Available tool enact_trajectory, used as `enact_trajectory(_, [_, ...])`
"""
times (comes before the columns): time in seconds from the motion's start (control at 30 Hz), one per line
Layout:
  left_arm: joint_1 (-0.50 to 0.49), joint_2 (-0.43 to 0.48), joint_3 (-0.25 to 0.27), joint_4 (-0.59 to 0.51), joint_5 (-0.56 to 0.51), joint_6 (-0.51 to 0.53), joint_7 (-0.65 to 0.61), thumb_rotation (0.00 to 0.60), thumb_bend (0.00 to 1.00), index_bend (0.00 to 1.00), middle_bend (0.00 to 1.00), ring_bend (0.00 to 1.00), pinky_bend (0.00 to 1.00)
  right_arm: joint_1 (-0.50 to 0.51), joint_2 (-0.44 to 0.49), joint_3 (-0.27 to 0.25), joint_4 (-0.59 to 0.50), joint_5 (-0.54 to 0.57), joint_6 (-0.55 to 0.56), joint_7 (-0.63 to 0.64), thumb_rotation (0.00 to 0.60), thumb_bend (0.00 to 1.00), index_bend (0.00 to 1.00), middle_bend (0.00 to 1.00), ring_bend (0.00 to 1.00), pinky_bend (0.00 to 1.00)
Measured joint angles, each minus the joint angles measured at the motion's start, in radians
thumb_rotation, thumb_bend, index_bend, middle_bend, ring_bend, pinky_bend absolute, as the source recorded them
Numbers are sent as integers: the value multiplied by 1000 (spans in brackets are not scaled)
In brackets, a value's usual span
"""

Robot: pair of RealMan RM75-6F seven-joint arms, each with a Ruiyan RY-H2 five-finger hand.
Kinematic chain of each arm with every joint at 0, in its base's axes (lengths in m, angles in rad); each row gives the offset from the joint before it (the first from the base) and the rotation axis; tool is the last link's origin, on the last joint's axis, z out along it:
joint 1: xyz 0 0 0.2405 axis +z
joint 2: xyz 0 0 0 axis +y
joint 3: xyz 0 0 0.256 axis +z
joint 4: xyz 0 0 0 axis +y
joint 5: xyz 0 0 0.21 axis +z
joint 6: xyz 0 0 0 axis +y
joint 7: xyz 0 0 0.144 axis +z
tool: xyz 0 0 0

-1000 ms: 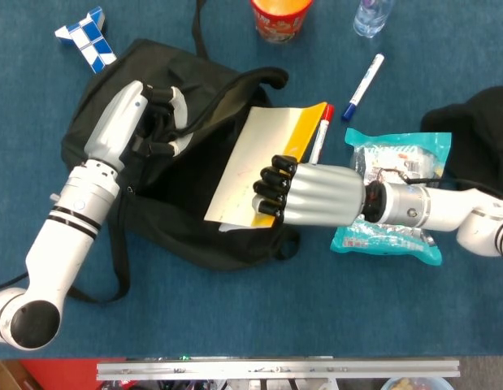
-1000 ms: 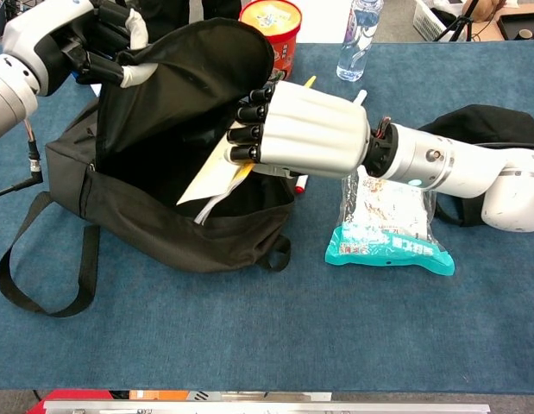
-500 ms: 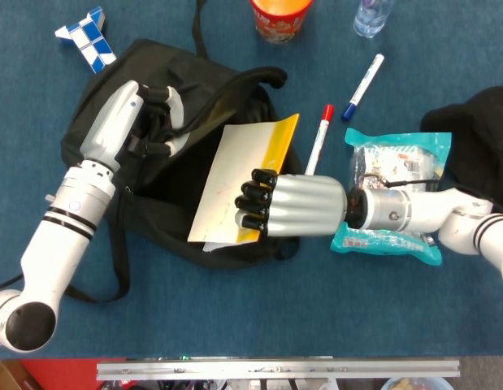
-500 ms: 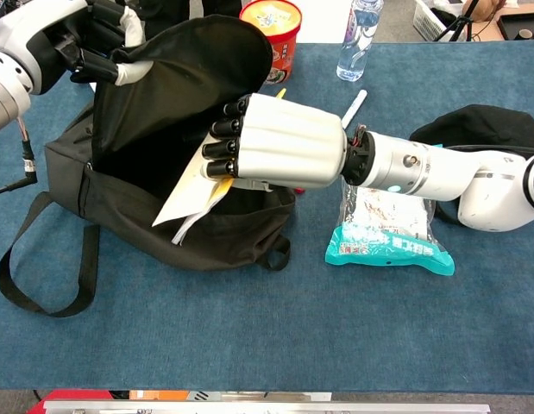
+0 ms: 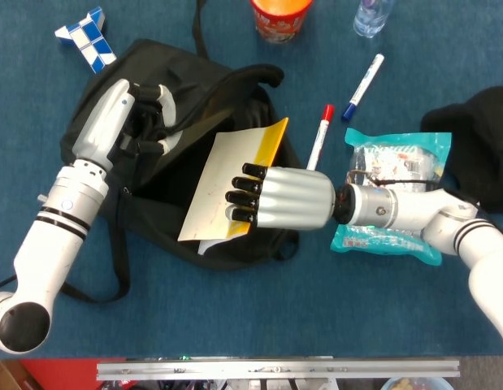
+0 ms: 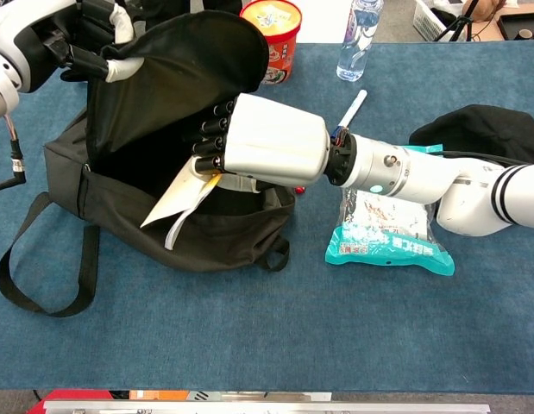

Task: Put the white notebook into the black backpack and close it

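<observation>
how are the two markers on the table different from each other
The red marker has a red cap; the blue marker has a blue one. The red marker lies right beside the backpack, its lower end hidden behind the right hand; the blue marker lies apart and fully in view, nearer the bottle. The blue marker is tilted more. Both have white barrels and lie flat on the blue table.

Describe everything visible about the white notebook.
The white notebook is thin and flat, with a pale cream-white cover and a yellow strip along one edge. The right robot hand grips it by that yellow edge, dark fingers curled over the cover. It lies tilted across the opening of the black backpack, its lower corner past the front rim, not yet inside. Loose page edges show beneath it in the chest view.
</observation>
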Motion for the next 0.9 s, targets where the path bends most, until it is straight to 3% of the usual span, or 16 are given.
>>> enact_trajectory(0.53, [-4, 27, 3, -24, -20, -8, -1, 600, 384, 733, 851, 803, 1000, -61, -13, -37, 13, 75, -68, 95, 600, 496, 896, 666, 553, 663])
enact_trajectory(0.9, [-1, 47, 9, -26, -20, -22, -16, 600, 384, 733, 851, 803, 1000, -102, 76, -66, -118, 103, -160, 86, 600, 424, 618, 582, 496, 630])
